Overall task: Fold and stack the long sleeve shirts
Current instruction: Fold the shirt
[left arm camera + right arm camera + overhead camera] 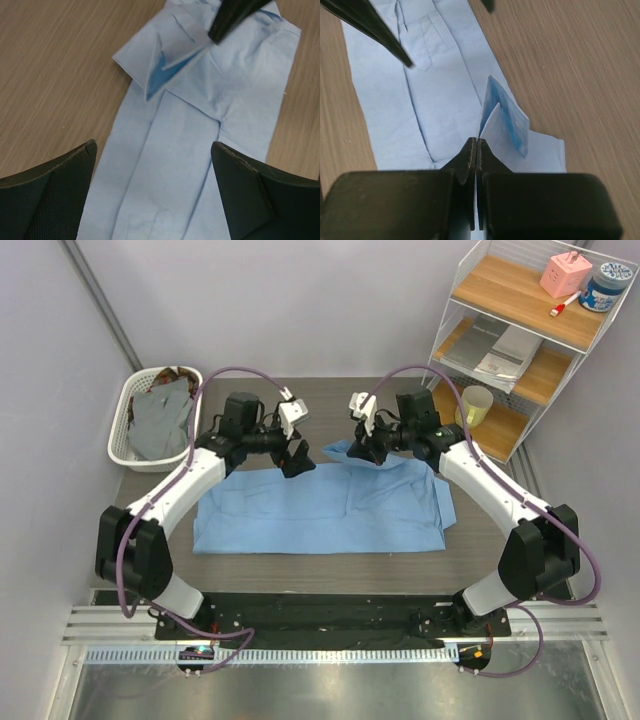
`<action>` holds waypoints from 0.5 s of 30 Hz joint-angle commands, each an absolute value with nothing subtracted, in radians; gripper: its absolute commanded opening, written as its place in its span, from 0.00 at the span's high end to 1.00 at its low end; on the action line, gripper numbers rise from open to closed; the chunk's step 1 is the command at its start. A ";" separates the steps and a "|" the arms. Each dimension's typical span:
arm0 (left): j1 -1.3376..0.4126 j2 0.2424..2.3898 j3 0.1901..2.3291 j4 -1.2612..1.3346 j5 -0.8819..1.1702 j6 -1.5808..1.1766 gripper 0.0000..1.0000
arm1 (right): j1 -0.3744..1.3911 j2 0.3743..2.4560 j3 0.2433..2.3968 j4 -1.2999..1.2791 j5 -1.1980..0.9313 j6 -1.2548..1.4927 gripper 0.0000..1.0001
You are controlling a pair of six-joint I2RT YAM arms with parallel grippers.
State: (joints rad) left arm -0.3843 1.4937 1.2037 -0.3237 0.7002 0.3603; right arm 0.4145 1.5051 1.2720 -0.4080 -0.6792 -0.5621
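1. Blue shirt (320, 510): spread flat across the middle of the tabletop (300, 570), one long side at the far edge, the other toward the arm bases.
2. Right pincer (476, 150): clenched on the blue shirt's sleeve, with its open end raised off the cloth and showing its darker underside.
3. Left pincer (152, 150): released and spread wide, hovering over the far edge of the shirt just beside the raised sleeve. No contact with the cloth visible.
4. Grey shirts (165, 420): heaped in the basket (128, 425) at the far left, well apart from the blue shirt. No folded stack visible anywhere.
5. Step in hand, as judged: securing the sleeve of the blue shirt to begin its fold. Only the right pincer gripping so far, and the task probably near its start.
6. Needed next, as judged: moving the left pincer right to the raised end of the sleeve and closing on the cloth there.
7. Thereafter, as judged: lifting the held cloth level and drawing it toward the near side, keeping the crease straight and the thin cloth free of bunching.
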 commanded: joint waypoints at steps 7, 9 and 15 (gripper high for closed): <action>-0.431 1.618 1.262 -0.087 0.804 0.498 0.06 | 0.477 1.476 1.335 -0.284 -0.698 -0.357 0.99; -0.440 1.637 1.279 -0.084 0.818 0.524 0.05 | 0.491 1.479 1.341 -0.275 -0.693 -0.342 0.99; -0.457 1.615 1.272 -0.087 0.871 0.577 0.16 | 0.517 1.491 1.370 -0.264 -0.678 -0.322 0.99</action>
